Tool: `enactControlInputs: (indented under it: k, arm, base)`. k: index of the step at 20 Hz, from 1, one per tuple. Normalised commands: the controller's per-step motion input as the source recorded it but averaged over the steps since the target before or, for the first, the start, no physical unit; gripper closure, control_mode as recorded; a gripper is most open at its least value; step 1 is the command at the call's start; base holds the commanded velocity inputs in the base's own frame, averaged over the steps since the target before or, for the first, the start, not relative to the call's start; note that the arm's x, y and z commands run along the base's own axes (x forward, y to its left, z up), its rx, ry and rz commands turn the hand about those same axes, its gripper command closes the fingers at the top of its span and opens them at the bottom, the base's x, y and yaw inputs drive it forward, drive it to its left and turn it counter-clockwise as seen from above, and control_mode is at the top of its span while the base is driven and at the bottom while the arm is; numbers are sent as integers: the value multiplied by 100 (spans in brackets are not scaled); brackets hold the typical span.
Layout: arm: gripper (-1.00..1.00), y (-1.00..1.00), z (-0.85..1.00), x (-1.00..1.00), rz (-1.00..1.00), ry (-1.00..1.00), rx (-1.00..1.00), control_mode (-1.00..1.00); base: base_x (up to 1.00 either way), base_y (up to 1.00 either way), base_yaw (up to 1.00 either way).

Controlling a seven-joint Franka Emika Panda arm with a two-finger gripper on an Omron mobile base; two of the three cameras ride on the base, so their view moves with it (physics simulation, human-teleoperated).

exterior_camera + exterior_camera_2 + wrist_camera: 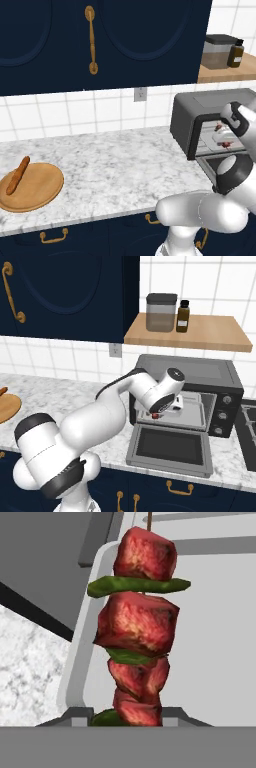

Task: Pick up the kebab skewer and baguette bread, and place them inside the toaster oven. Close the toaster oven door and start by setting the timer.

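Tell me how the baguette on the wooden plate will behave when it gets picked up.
The baguette bread looks slim and round-sided, so it may roll when nudged. It probably stays stiff and light. One end overhangs the round wooden plate, which may ease gripping.

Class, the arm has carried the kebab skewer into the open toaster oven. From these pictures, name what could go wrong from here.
1. The kebab skewer hangs over the grey tray near its left rim; released here, it might land half off it.
2. The toaster oven door lies flat open under the arm; withdrawing low could knock it.
3. The baguette bread waits on the round wooden plate, far along the counter, so a long reach follows.
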Motion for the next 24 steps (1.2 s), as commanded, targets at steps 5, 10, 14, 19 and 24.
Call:
enactControlInputs:
  k: [5,10,14,19,24]
  arm:
    - [100,0,-16,25,0,0,1,-100]
    - [100,0,-17,15,1,0,0,-100]
    - [100,0,-29,-1,3,0,0,-100]
    - [-100,0,-20,-10,4,0,0,-100]
    - [-100,-1,-2,-5,3,-2,0,-100]
  base:
    - [0,0,0]
    - [0,0,0]
    - [0,0,0]
    - [0,0,0]
    - [0,0,0]
